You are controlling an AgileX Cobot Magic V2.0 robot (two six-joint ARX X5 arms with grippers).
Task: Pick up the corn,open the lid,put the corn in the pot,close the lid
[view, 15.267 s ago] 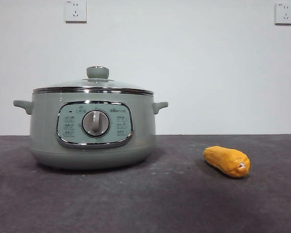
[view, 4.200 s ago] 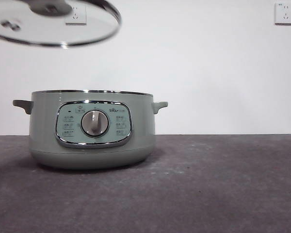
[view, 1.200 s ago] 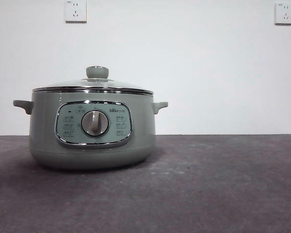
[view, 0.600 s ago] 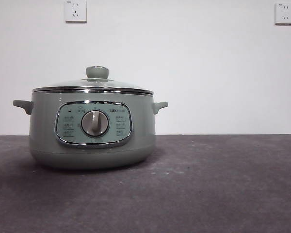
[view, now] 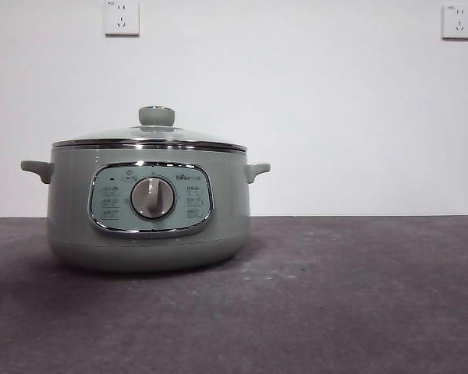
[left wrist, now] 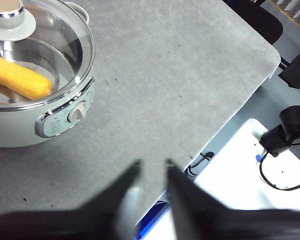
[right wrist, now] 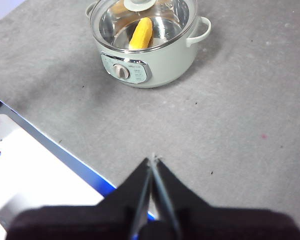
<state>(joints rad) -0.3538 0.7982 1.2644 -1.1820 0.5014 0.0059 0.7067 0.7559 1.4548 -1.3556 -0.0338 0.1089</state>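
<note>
Since the earlier frames, corn (right wrist: pixel 141 33) went into the pot (view: pixel 148 210), lid (view: pixel 150 137) apparently seated; left tool (left wrist: pixel 151 176) slightly apart, right tool (right wrist: pixel 153 165) together, both withdrawn.

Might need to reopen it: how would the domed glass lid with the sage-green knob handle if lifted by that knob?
The glass lid is likely rigid but breakable. Its small round knob is the only grip, so it could tilt or swing. The steel rim on the sage-green pot looks smooth, so it might slide off-centre.
</note>
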